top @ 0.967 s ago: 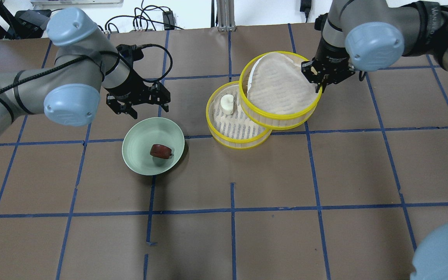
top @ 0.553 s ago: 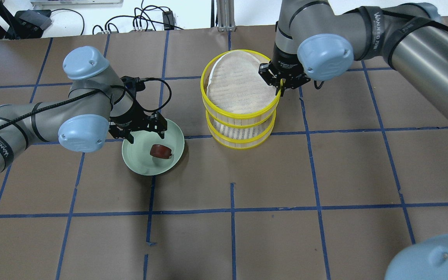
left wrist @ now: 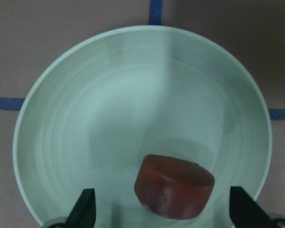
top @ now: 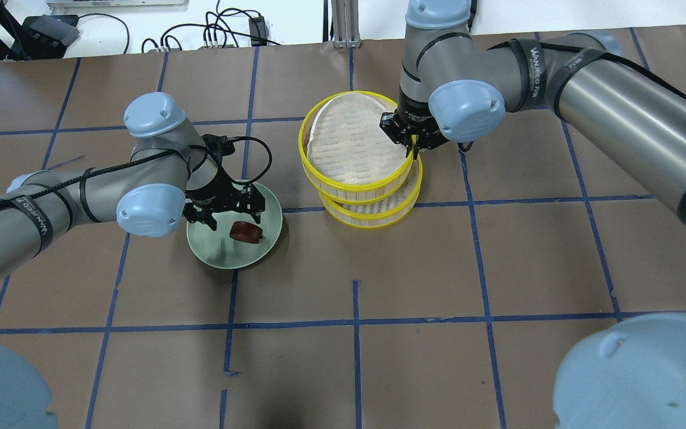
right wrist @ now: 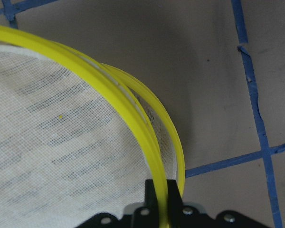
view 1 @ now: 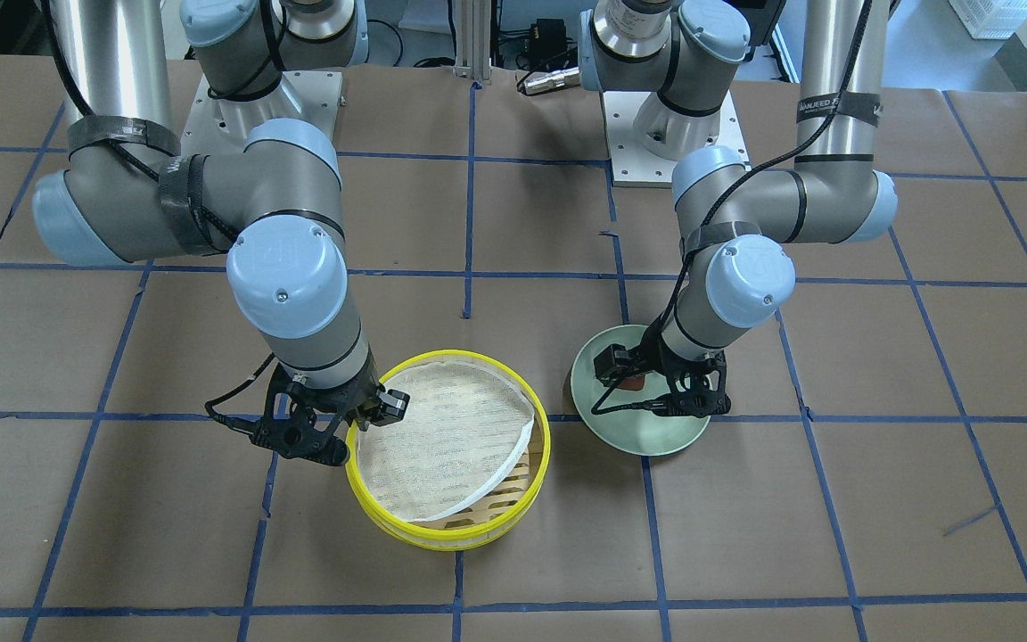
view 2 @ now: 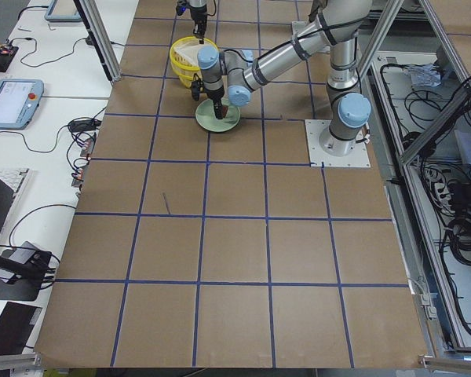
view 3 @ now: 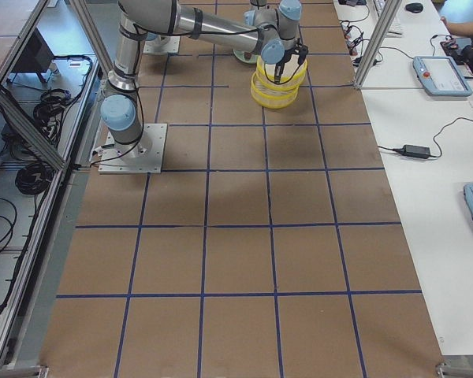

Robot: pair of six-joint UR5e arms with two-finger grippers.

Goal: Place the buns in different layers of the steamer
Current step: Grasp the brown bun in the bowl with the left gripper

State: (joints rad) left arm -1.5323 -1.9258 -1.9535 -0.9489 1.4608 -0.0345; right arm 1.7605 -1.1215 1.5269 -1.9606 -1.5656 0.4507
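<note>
The steamer's upper tier (top: 301, 143), with a yellow rim and a whitish mesh liner, sits over the lower tier (top: 373, 225), offset slightly to the far left. My right gripper (top: 412, 149) is shut on the upper tier's rim; the right wrist view shows the fingers (right wrist: 156, 190) pinching it. The white bun is hidden under the upper tier. The reddish-brown bun (top: 246, 232) lies in the pale green plate (top: 212, 250). My left gripper (top: 230, 217) is open and low over the plate, with its fingers above the bun (left wrist: 175, 186).
The brown paper table cover is marked with blue tape lines. Cables and a metal post lie along the far edge. The steamer (view 1: 546, 428) and the plate (view 1: 656, 437) stand about a hand's width apart.
My right gripper carried the upper tier left and over the lower tier, covering the white bun. My left gripper moved down and toward the plate, and is now above the brown bun.
</note>
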